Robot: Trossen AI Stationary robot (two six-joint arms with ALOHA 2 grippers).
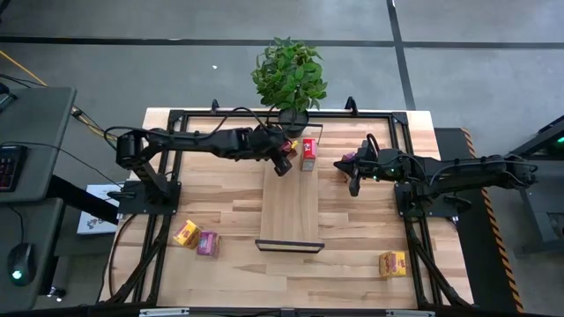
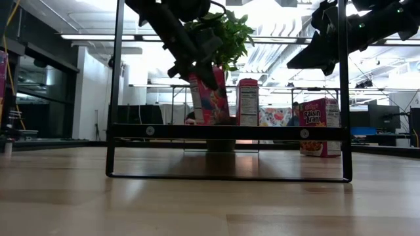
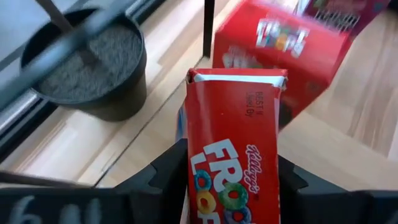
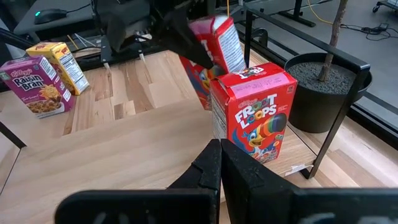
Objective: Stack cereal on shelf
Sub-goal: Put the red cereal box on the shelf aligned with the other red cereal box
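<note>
My left gripper point(image 1: 282, 163) reaches from the table's left to the far end of the shelf point(image 1: 289, 211) and is part open around a red cereal box point(image 3: 233, 143), which leans over in the low view point(image 2: 209, 92). A second red box point(image 1: 308, 152) stands upright on the shelf's far end, right beside the leaning one point(image 4: 255, 112). My right gripper point(image 1: 355, 182) waits shut to the right of the shelf, next to a pink box point(image 1: 348, 158) that stands on the tabletop. My left gripper has the red box between its two fingers point(image 3: 165, 171), one on each of two opposite sides point(image 3: 193, 155), with a red printed face toward the wrist camera. The fingers slant down from the table's left. The box is tilted point(image 4: 214, 46); whether its lower end touches the shelf, I cannot tell.
A potted plant point(image 1: 289, 75) stands just beyond the shelf's far end, its black pot point(image 3: 87, 62) close to the leaning box. A yellow box point(image 1: 185, 233) and a pink box point(image 1: 208, 243) lie near left, another yellow box point(image 1: 392, 263) near right. The black table frame point(image 1: 176, 119) rims the edges.
</note>
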